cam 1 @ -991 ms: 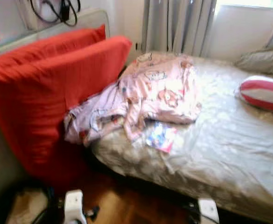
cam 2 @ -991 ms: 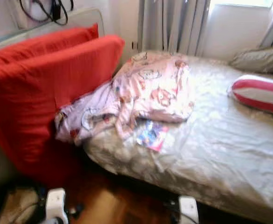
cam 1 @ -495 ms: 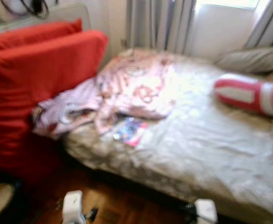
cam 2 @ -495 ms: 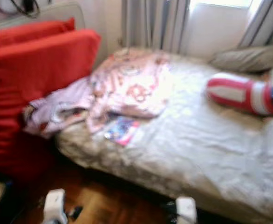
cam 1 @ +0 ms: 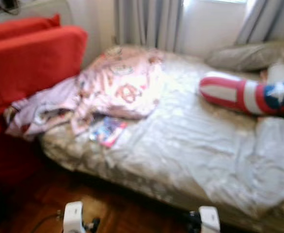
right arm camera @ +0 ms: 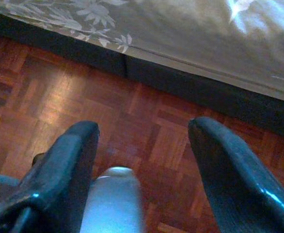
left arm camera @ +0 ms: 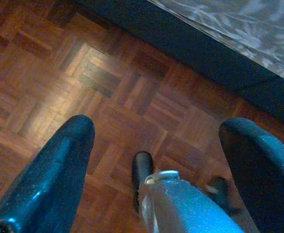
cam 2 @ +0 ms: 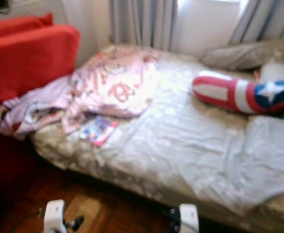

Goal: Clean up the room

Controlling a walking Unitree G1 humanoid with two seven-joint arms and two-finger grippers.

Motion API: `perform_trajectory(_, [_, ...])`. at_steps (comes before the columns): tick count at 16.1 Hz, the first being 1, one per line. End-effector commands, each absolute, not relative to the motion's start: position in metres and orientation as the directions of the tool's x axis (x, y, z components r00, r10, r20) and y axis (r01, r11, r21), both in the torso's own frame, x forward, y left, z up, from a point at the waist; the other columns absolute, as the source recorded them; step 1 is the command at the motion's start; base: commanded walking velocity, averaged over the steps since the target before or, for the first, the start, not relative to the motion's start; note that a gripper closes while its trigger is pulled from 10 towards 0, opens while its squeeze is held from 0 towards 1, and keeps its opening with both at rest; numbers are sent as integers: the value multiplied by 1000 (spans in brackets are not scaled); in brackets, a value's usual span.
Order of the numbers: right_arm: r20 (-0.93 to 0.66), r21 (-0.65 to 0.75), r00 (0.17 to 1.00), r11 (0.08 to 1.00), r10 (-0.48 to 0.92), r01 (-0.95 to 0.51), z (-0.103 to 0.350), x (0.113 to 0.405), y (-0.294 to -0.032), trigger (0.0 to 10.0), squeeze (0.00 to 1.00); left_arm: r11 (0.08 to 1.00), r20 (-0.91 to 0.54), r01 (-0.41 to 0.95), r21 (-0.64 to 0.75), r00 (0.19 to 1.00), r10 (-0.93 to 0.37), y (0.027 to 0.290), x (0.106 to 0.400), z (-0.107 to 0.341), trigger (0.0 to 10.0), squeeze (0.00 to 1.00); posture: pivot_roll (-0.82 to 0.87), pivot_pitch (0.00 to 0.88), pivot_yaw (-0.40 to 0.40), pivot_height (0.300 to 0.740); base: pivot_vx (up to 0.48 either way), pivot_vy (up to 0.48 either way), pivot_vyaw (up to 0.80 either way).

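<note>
1. We face a bed (cam 1: 190,160) covered by a pale, shiny sheet with a faint floral pattern; it runs across the middle and right of the head views, which are blurred.
2. A crumpled pink blanket (cam 1: 118,87) printed with cartoon figures lies bunched in the upper left part of the bed. A lilac, patterned part of it (cam 1: 38,109) spills toward the left edge of the frame, against the red cushions.
3. Just below the blanket, on the sheet, lies a small flat packet (cam 1: 107,131) in blue, white and pink. Its print is too blurred for us to read.
4. Two red cushions (cam 1: 25,63) stand upright at the upper left of the frame, beside the bed.
5. At the upper right a bolster pillow (cam 1: 244,94) with red and white stripes and a white star on blue lies on the bed. Behind it rests a grey pillow (cam 1: 246,56), below grey curtains (cam 1: 144,24).
6. Both arms hang low over the dark parquet floor (left arm camera: 59,87) at the bed's edge.
7. In the left wrist view the left gripper (left arm camera: 156,141) has its fingers spread apart and holds nothing.
8. In the right wrist view the right gripper (right arm camera: 142,138) likewise has its fingers apart and holds nothing.
</note>
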State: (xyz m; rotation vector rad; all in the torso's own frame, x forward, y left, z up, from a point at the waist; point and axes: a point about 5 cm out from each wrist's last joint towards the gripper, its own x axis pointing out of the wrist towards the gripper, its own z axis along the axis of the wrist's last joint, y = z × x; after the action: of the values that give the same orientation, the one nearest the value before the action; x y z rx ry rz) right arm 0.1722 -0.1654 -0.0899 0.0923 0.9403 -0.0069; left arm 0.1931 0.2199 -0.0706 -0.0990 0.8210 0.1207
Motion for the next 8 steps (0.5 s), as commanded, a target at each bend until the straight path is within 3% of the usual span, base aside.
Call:
perform_trajectory(1, [-807, 52, 591, 997, 6, 61, -90, 171, -175, 10000, 0, 990, -738, -130, -46, 672, 53, 215, 196, -71, 10000, 0, 27, 16, -12, 740, 0, -424, 0])
perform_trajectory(8, [-811, 46, 586, 998, 7, 52, -90, 169, -175, 10000, 0, 992, -741, -118, -47, 670, 44, 214, 195, -71, 10000, 0, 24, 0, -16, 740, 0, -425, 0])
